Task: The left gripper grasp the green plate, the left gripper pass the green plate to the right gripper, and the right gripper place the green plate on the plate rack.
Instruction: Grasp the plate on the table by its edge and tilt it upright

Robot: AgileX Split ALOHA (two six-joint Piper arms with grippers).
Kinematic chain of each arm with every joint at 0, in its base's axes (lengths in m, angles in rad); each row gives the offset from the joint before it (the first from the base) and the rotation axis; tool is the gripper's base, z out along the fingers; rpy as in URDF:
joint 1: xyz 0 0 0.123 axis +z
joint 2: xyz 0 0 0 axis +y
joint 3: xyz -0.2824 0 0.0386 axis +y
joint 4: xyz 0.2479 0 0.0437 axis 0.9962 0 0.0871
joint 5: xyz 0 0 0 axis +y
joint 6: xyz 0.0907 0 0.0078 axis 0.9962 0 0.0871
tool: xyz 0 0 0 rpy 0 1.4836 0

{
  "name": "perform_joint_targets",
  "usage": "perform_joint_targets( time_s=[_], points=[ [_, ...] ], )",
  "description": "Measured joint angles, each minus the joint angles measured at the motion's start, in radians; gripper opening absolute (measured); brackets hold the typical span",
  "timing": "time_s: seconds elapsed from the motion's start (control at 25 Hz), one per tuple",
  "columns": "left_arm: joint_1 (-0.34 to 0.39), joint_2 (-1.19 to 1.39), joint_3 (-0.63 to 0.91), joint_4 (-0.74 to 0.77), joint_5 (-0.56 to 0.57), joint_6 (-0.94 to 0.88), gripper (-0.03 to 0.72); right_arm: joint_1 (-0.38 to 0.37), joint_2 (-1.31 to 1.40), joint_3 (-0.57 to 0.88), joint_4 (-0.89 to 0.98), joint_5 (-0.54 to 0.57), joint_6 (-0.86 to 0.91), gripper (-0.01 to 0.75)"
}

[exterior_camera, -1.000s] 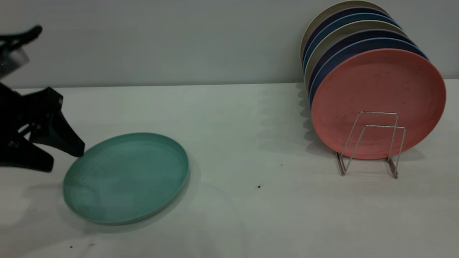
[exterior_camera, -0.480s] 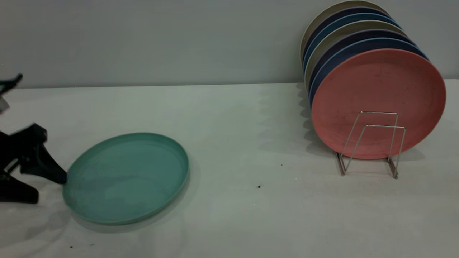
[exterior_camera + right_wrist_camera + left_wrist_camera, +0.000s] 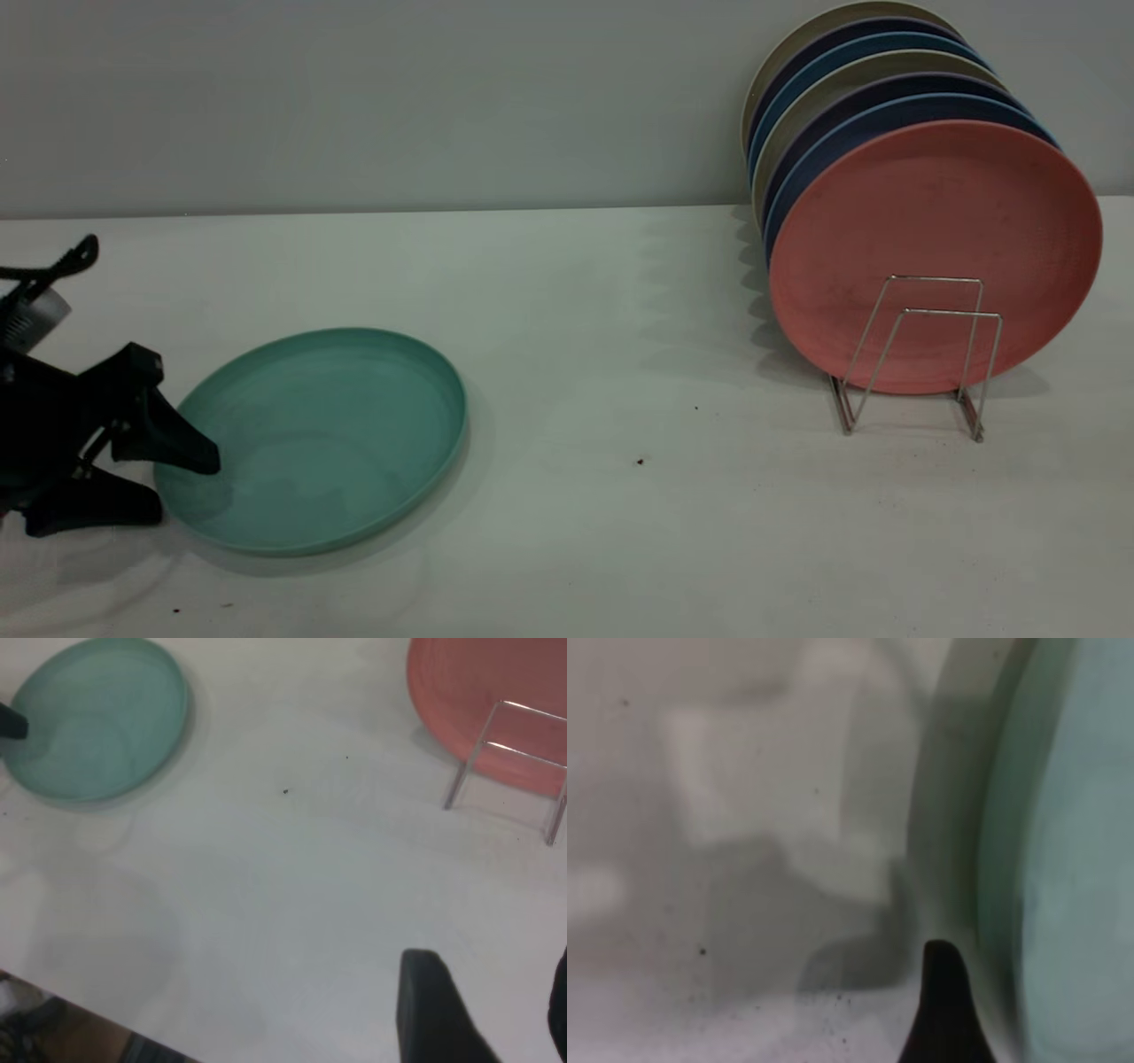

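The green plate (image 3: 328, 434) lies flat on the white table at the left. My left gripper (image 3: 184, 486) is open at the plate's left edge. Its upper jaw reaches over the rim above the plate's inside, while its lower jaw rests on the table just outside the rim. In the left wrist view one black fingertip (image 3: 943, 992) shows beside the green plate (image 3: 1072, 859). My right gripper (image 3: 496, 992) hangs open above bare table with nothing between its jaws, far from the green plate (image 3: 97, 718). The plate rack (image 3: 921, 354) stands at the right, its front wire loops free.
A salmon-pink plate (image 3: 930, 230) stands upright in the rack just behind the free loops, with several blue and beige plates (image 3: 850, 80) stacked behind it against the wall. The table's near edge (image 3: 106, 1019) shows in the right wrist view.
The left gripper has come down from above the plate's back-left rim to table height, then slid right so its upper jaw is over the rim. The plate has not moved.
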Motion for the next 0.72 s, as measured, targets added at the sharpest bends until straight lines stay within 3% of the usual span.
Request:
perform_joint_targets(
  time_s=[0.16,0.72],
  points=[
    [0.0,0.015,0.0,-0.01,0.017,0.028,0.508,0.0,0.0,0.0,0.0,0.0,0.0,0.34],
    [0.0,0.02,0.0,-0.139,0.025,0.152,0.185,0.0,0.0,0.0,0.045,0.019,0.0,0.34]
  ],
)
